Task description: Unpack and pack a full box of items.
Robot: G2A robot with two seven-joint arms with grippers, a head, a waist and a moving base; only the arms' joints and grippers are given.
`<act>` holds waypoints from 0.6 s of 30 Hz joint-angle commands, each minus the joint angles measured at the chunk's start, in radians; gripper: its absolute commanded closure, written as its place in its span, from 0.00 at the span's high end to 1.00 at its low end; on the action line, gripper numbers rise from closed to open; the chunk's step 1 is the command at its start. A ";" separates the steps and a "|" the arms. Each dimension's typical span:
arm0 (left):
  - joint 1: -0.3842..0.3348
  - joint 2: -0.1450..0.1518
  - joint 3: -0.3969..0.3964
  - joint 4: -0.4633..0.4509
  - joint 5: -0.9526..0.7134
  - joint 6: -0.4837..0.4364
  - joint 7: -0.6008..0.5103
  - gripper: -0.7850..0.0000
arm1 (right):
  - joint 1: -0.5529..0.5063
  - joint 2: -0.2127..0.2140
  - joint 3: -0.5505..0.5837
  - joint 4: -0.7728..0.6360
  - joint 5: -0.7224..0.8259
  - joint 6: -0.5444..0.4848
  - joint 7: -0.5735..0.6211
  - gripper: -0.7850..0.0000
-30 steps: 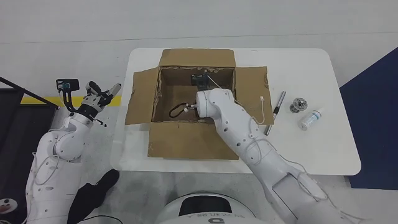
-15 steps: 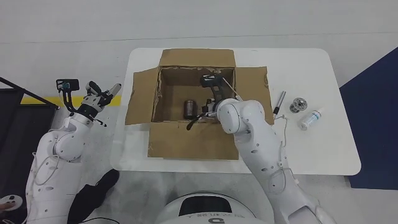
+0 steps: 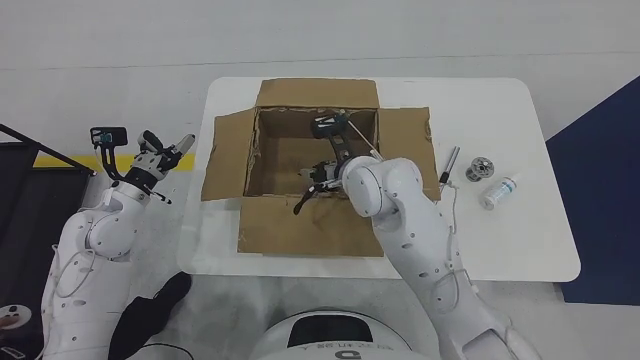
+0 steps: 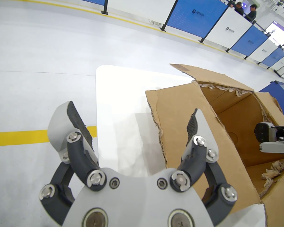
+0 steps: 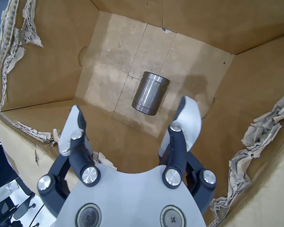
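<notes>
The open cardboard box [image 3: 318,93] stands in the middle of the white table [image 3: 490,110], its flaps folded out. A short metal cylinder [image 5: 150,93] lies on its side on the box floor. My right gripper [image 5: 131,105] hangs open just above it inside the box, one finger to each side and not touching; from above the right gripper [image 3: 318,173] covers the cylinder. My left gripper [image 4: 132,109] is open and holds nothing, off the table's left edge, where the left gripper [image 3: 165,155] points toward the box [image 4: 203,124].
On the table right of the box lie a thin dark rod [image 3: 448,167], a small metal spool [image 3: 480,169] and a little white bottle [image 3: 500,190]. The box rim is ragged with torn cardboard [image 5: 258,128]. A strip of bare tabletop lies in front of the box.
The right arm pulled back from the box's left half toward the right, uncovering the cylinder, then its gripper shifted over the cylinder. The left arm kept still.
</notes>
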State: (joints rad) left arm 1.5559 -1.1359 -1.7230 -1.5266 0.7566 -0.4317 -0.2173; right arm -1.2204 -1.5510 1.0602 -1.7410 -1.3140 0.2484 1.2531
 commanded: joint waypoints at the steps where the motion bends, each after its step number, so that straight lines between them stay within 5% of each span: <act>1: 0.000 0.000 0.000 0.000 0.000 0.000 0.000 1.00 | -0.001 0.001 0.001 0.040 -0.049 0.031 -0.032 1.00; 18: 0.000 0.000 0.000 0.000 0.000 0.000 0.000 1.00 | 0.113 -0.053 -0.184 0.258 -0.091 0.184 -0.026 1.00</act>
State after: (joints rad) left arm 1.5559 -1.1359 -1.7230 -1.5266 0.7566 -0.4317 -0.2173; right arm -1.1145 -1.5992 0.8933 -1.4972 -1.4028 0.4233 1.2321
